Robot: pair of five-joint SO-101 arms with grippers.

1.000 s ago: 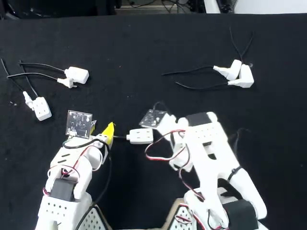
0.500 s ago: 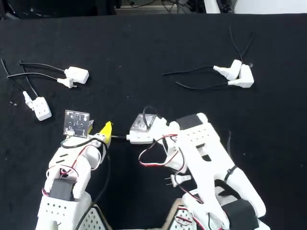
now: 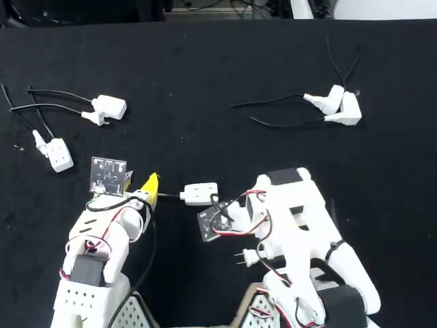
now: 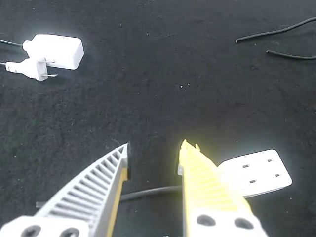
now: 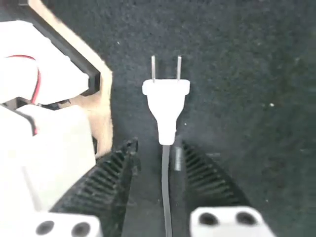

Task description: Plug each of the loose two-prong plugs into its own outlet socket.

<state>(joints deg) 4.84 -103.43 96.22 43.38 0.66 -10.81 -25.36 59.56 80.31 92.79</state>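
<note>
Right gripper (image 5: 157, 145): my 2 black fingers (image 5: 113, 173) stand apart and clamp nothing; the plug's cord (image 5: 164, 197) runs along the gap between them.
Plug (image 5: 165, 98): lies flat on the black table (image 5: 237, 74), just beyond my right fingertips, its 2 prongs (image 5: 153, 68) pointing away from me.
Left gripper (image 4: 155, 145): the grey finger (image 4: 98, 182) and yellow finger (image 4: 200, 182) stand apart and hold nothing; a dark cord (image 4: 148, 193) crosses the gap behind the tips.
Outlet socket (image 4: 252, 173): just beside the outer face of my yellow finger, slots facing up.
Handling, plug: I judge it light, hard and smooth; the prongs look thin and bendable, so they are no place to grip.
Hold, plug: across the flat sides of the wide body, behind the prongs. The cord looks limp and would let the plug swing.
Handling, socket: a light block, likely to slide when the prongs press in. My left fingers would best pinch its 2 long sides to brace it.
Elsewhere: a second socket (image 4: 53, 51) and second plug (image 4: 27, 69) lie just beside each other, well beyond my left fingertips.
</note>
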